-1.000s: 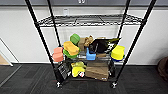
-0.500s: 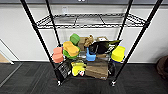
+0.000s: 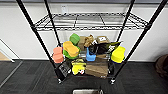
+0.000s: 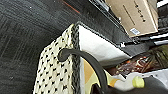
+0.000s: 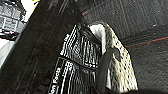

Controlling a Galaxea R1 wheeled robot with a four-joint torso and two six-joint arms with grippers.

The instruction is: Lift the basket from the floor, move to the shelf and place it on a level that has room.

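Both grippers are closed on the basket; the basket (image 4: 53,75) sits above the floor (image 4: 22,32) before the shelf (image 3: 37,37), whose level (image 3: 87,21) lies bare.

Right wrist view: a black package (image 5: 75,72) printed with white lettering in dense columns; near its lower edge one larger word reads "Facts", the start of the heading cut off; the finer lines beneath are too small to read. Left wrist view: a brown cardboard box (image 4: 132,15) bearing dark printed characters along one face, not legible, and a small white label (image 4: 135,31) with print too fine to make out. Head view: a brown box (image 3: 102,39) on the shelf's lowest tier carrying a pale label with dark marks, unreadable; a black item (image 3: 64,68) at the front of the same tier showing faint pale print, also unreadable.
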